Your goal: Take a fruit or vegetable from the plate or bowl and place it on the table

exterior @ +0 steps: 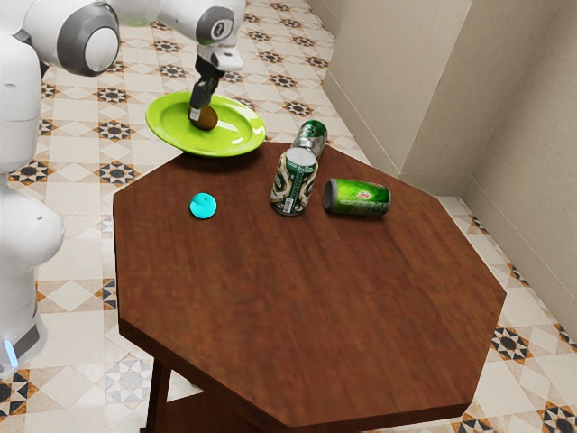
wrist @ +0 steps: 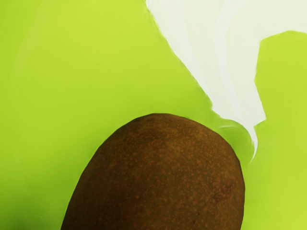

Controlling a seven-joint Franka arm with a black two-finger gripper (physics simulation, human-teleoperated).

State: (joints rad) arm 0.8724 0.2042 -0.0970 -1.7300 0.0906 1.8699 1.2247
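Gripper (exterior: 197,115) was at the brown fruit (exterior: 207,118), over the green plate (exterior: 164,124); open or closed, could not tell. Turquoise disc (exterior: 203,206) lay near plate.

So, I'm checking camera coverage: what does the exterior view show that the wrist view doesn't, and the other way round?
Exterior view: the arm, gripper, wooden table, cyan disc, upright patterned can, green can on its side, tiled floor, wall.
Wrist view: fine speckles on the brown, kiwi-like fruit.
Both: that fruit and the lime-green plate.
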